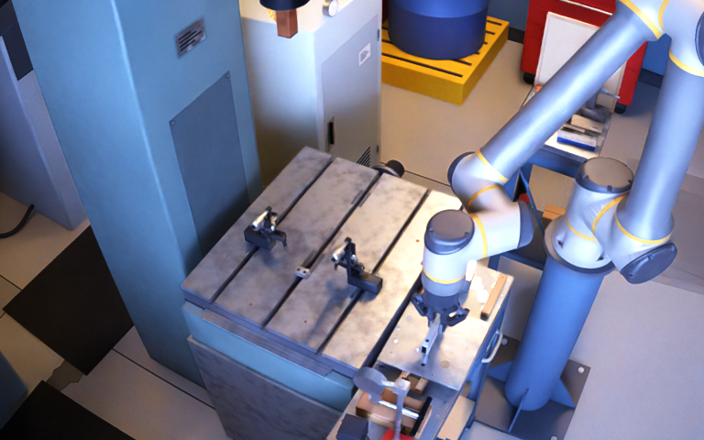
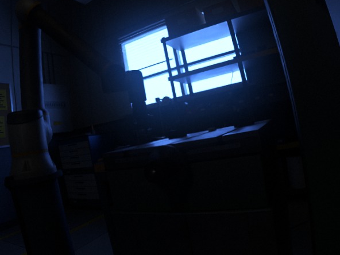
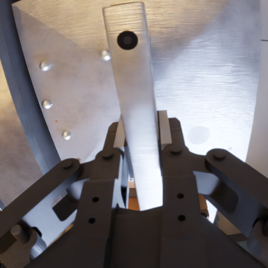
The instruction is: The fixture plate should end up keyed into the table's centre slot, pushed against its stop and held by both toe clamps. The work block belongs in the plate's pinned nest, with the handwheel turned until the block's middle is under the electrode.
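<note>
My gripper [image 1: 435, 328] [image 3: 141, 130] points down over the side cart, right of the slotted table. The fixture plate [image 1: 436, 337] [image 3: 175, 75] lies flat on that cart. The plate's upright rib [image 3: 132, 82], a narrow steel bar with a dark screw head, is clamped between my fingers. Several small pins [image 3: 46, 103] stand along the plate's left side. Two toe clamps [image 1: 265, 231] [image 1: 358, 267] sit on the table, either side of the centre slot. A small stop [image 1: 302, 271] sits in that slot. The copper electrode [image 1: 286, 22] hangs at the top. A handwheel [image 1: 375, 383] shows at the table's back edge. I cannot tell where the work block is.
The tall blue machine column [image 1: 130, 129] stands left of the table [image 1: 322, 249]. My arm's pedestal [image 1: 550, 332] stands right of the cart. Wooden and metal pieces lie on a lower shelf [image 1: 394, 404]. The second side camera is too dark to read.
</note>
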Motion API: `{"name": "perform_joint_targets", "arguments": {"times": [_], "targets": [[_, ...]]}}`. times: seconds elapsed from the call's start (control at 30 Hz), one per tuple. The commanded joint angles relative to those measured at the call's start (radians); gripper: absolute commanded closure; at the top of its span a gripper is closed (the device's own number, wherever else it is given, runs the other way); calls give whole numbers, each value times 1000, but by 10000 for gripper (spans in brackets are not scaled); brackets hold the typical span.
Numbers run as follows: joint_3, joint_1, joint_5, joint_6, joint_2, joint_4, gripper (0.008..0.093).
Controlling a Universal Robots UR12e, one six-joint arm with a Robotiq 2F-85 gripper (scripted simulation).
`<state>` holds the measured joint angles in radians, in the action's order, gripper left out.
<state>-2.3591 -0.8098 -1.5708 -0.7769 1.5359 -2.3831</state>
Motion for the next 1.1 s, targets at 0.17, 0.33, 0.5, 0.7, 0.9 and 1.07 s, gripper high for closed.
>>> {"name": "perform_joint_targets", "arguments": {"times": [0.17, 0.33, 0.5, 0.7, 0.9, 1.07], "targets": [[25, 0, 0, 0, 40, 52, 934], [47, 0, 0, 0, 77, 111, 934], [69, 0, 0, 0, 107, 164, 934], [86, 0, 0, 0, 128, 202, 934], [90, 0, 0, 0, 133, 210, 934], [87, 5, 0, 4, 139, 209, 934]]}}
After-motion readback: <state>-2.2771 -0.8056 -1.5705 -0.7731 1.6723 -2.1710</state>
